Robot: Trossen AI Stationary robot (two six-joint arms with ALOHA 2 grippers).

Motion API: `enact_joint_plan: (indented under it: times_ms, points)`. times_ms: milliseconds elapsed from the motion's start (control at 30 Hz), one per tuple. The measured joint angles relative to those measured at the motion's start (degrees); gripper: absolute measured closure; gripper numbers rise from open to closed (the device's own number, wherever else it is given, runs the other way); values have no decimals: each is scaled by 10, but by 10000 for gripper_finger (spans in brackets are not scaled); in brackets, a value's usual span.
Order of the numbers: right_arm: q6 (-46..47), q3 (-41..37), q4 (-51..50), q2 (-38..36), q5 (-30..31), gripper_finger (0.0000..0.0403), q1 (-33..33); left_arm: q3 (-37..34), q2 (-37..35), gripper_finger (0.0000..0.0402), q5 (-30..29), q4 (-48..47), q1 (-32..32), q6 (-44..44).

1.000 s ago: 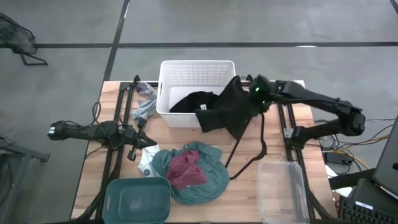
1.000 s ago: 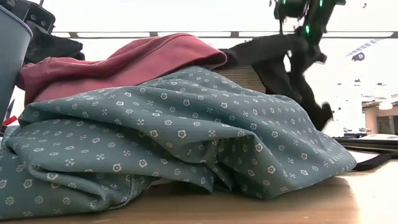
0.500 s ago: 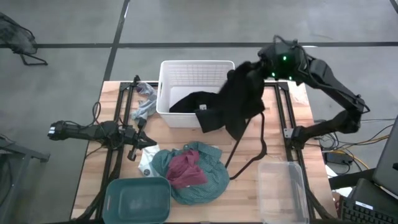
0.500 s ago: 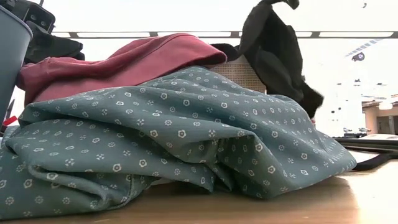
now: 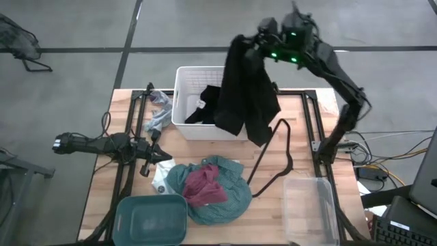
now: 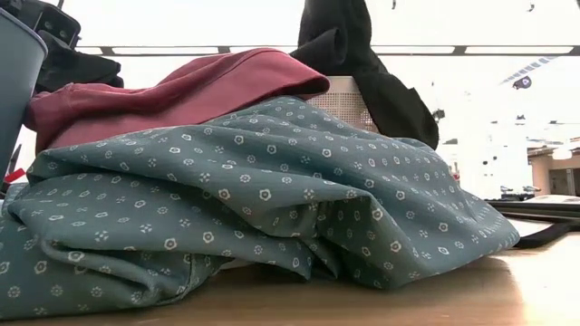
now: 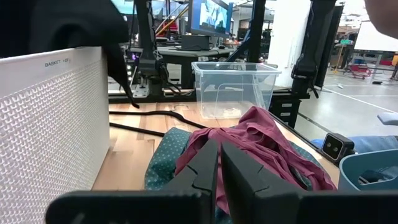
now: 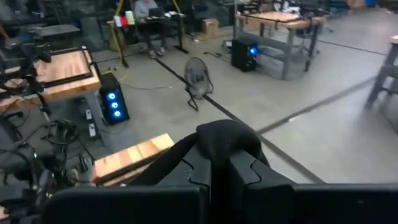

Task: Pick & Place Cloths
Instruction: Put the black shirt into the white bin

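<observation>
The black garment (image 5: 247, 96) hangs from my right gripper (image 5: 263, 42), raised high over the white basket (image 5: 194, 82); its lower folds drape over the basket's right rim and inside it. In the low view the garment (image 6: 349, 54) hangs behind the pile. The teal cloth (image 5: 225, 195) lies on the near table with the maroon cloth (image 5: 203, 186) on top of it. Small white and grey rags (image 5: 158, 116) lie left of the basket. My left gripper (image 5: 156, 156) rests shut at the table's left, near the teal cloth. My right gripper is shut on a bunched fold at the top of the black garment (image 8: 227, 138), which sticks out between the fingers (image 8: 252, 171). The garment hangs slack below the gripper, its lower part (image 5: 235, 119) draped on the basket's right rim.
A black wire hanger (image 5: 276, 160) lies on the table right of the basket. A clear plastic bin (image 5: 311, 205) stands at the near right, a teal bin (image 5: 150, 219) at the near left. Black frame rails (image 5: 311, 116) run along both sides of the table.
My right gripper has risen and swung toward the table's far edge and leftward, carrying the black garment. The garment's right part, earlier held by my right gripper beside the basket, is lifted and now hangs over the basket. My left arm has kept still.
</observation>
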Motion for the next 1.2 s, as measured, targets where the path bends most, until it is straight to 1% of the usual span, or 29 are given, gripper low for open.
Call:
enact_joint_plan:
  times_ms: [33,100,200,300,533,600,733,800,900,1067,1200]
  points:
    - [0,15,10,19,-10,394,0,0,0,376,0,0,0,0]
    - [7,1,75,33,-45,394,-1,0,0,376,0,0,0,0]
    - [46,-4,132,63,-99,394,-3,0,0,376,0,0,0,0]
    - [78,0,121,92,-145,394,-5,0,0,376,0,0,0,0]
    - [98,0,49,153,-223,394,-4,0,0,376,0,0,0,0]
    - [105,-1,26,166,-236,394,-4,0,0,376,0,0,0,0]
    - [97,-1,-18,177,-238,388,-4,0,0,376,0,0,0,0]
    - [96,-1,-40,177,-239,375,-5,0,0,376,0,0,0,0]
    - [87,-1,-81,173,-238,344,-5,0,0,376,0,0,0,0]
    - [50,-1,-143,146,-237,273,-4,0,0,376,0,0,0,0]
    - [36,-1,-167,111,-226,215,-1,0,0,376,0,0,0,0]
